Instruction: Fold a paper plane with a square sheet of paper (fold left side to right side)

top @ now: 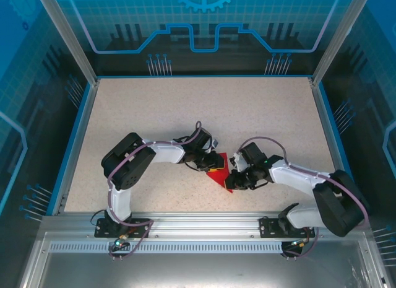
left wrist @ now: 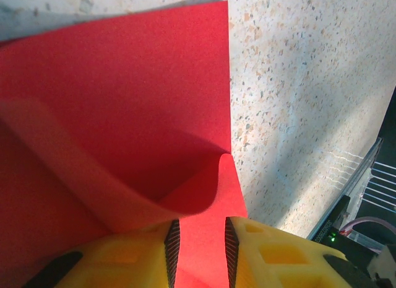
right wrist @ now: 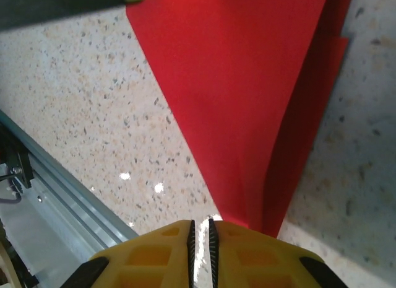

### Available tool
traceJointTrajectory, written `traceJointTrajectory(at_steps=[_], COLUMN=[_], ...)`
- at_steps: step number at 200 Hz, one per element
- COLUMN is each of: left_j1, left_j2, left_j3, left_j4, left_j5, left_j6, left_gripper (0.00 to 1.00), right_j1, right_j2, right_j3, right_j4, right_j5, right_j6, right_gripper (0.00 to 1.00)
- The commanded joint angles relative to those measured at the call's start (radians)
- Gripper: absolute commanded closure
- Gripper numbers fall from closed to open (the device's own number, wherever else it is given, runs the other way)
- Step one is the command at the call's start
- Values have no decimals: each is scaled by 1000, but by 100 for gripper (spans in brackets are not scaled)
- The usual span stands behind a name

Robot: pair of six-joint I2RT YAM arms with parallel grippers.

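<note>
Closest to the lens in the left wrist view: yellow fingers (left wrist: 172,248) of the left hand (left wrist: 199,238), set narrow w/ a flap of the square sheet of paper (left wrist: 124,90) showing btwn them, not pinched. The red flap curls up and over in a soft roll, not creased. In the right wrist view the right hand (right wrist: 202,229) is nearly closed, just a thin bright slit. A folded point of the sheet reaches its fingertip; can't tell if any paper is nipped. From the top view the sheet sits on the speckled tabletop (top: 185,108), approx. midway btwn the left and right edges and nearer the near edge, w/ both hands touching it. Likely step: the left-to-right fold, in progress. Next move prob. needs the flap carried across, edges lined up, then pressed flat while the far side is pinned.
</note>
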Motion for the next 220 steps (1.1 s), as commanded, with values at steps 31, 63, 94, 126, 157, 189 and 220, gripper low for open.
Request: traceJointTrajectory(at_steps=[31,63,94,126,157,189,220], left_j1=[10,10,10,11,11,10,10], left_j2=[2,2,2,2,2,-1,-2], left_j3=[-32,-27,-26,-25,-26,-27,-27], left_j4=[-82,-87,-90,-92,-92,-88,-87], left_j5=[-53,-54,-54,-57,-56,-55,-54], left_j6=[33,37,38,39,38,35,35], left_gripper=[70,70,70,70,70,70,70], right_j1=[10,10,10,10,10,2,-22], right_j2=[97,83,44,-11,-58,-181,-193], right_j3=[12,-45,-92,-119,-112,-63,-17], right_j4=[33,-17,-69,-117,-169,-179,-147], right_j5=[27,30,50,46,47,30,8], right_j6=[17,11,6,4,-12,-8,-10], right_gripper=[84,84,84,85,85,84,84])
